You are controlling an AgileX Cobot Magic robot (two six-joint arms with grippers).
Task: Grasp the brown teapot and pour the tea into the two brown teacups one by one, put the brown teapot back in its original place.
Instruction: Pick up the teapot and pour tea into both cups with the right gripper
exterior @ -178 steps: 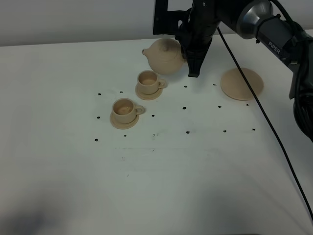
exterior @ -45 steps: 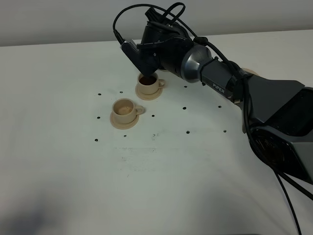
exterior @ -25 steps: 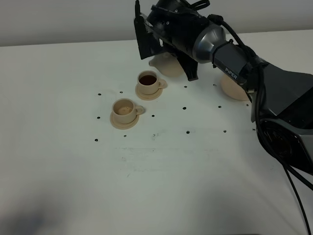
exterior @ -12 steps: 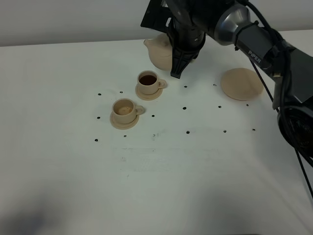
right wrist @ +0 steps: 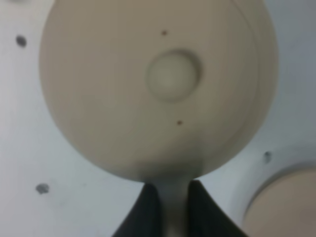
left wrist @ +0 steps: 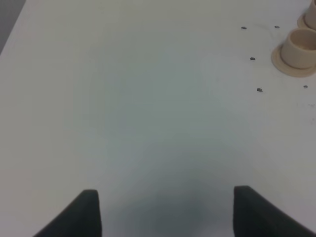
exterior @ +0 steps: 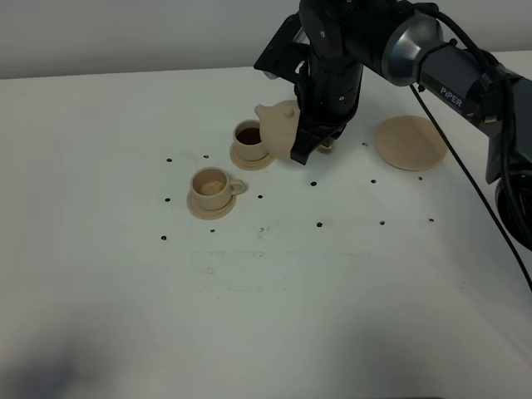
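Currently held: the brown teapot (exterior: 281, 126), caught by its loop handle, lid on and roughly upright, spout towards the left of the high view.
Right gripper (exterior: 314, 143): jaws clamped tight on the teapot's handle; the wrist camera looks straight down on the domed lid and its knob (right wrist: 173, 76), with the handle running between the two dark fingers (right wrist: 148, 212).
Teapot's place: just beside the farther teacup (exterior: 248, 137), overlapping its right edge in the high view, and well apart from the wide round saucer (exterior: 411, 141). Whether it is clear of the table I cannot tell.
Farther teacup: on its small saucer, dark liquid inside.
Nearer teacup (exterior: 212, 184): on its own small saucer, inside pale tan.
Wide round saucer: flat on the table, bare, off to the right of the arm.
Left gripper (left wrist: 168, 212): jaws wide apart over bare white table (left wrist: 148, 98), holding nothing.
Table: white, marked with small dark dots (exterior: 313, 183).
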